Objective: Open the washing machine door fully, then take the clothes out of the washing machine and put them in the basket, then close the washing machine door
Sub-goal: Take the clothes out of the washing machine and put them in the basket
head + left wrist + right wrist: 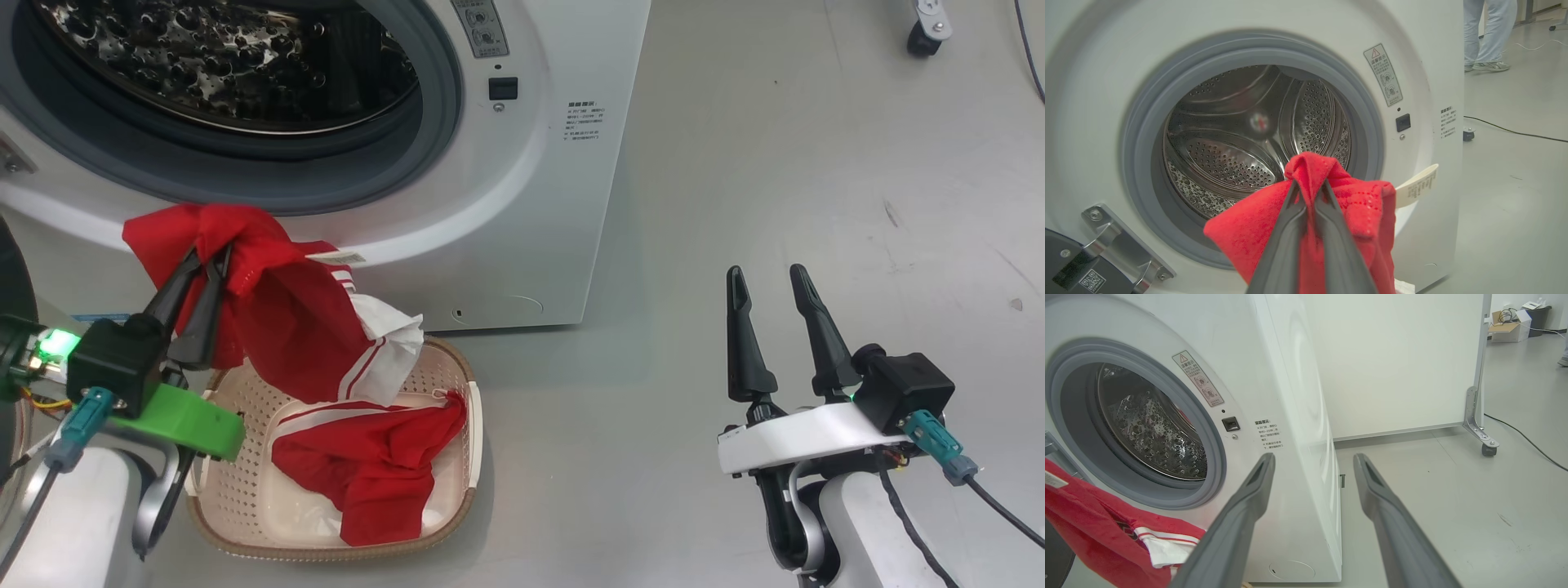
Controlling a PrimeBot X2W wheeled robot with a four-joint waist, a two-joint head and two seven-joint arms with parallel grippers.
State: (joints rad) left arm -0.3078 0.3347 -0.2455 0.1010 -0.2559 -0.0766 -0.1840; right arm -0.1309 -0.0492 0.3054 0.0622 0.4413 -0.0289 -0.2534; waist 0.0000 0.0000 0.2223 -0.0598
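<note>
The left tool (211,257) is clamped on red clothes (286,327) over the basket (474,416). The right tool (766,273) is apart. Dropped now, they might slip onto the floor (735,163).

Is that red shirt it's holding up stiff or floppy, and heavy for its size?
Probably floppy: the red garment drapes and folds below the left end effector. Likely light, since a pinch of bunched cloth carries it.

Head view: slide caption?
Left fingers hold a red garment over the basket by the washing machine; right fingers spread, empty.
</note>
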